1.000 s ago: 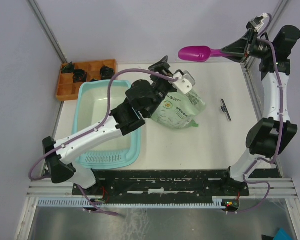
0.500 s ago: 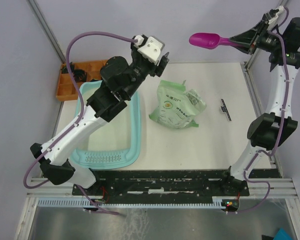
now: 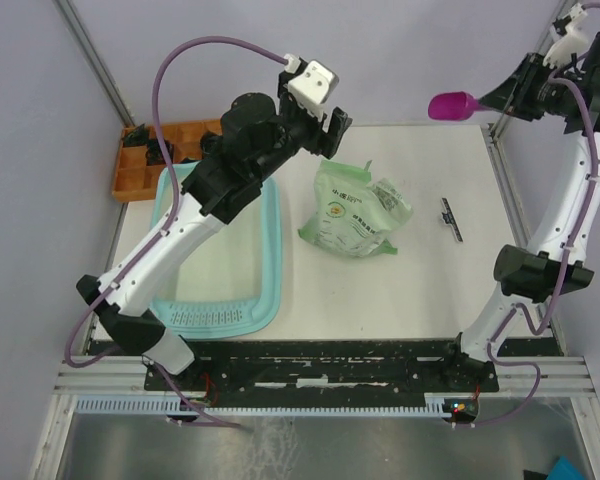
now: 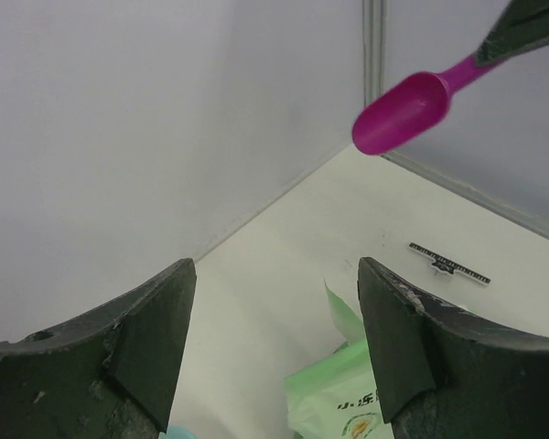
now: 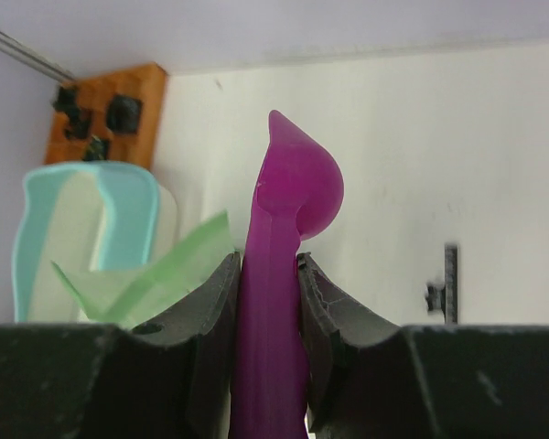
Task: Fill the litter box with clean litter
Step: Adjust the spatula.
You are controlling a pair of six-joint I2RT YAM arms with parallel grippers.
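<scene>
Magenta scoop [image 3: 453,104]: we list it pinched in our right tool [image 5: 268,265], high above the desk [image 3: 430,280]. Our left tool [image 4: 274,274]: spread wide. Teal litter box [image 3: 276,250] and green bag [image 3: 355,210] lie there.

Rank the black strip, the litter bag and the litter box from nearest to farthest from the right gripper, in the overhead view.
From the right gripper, shut on the magenta scoop:
1. black strip, on the right.
2. litter bag, in the middle.
3. litter box, far left.
</scene>
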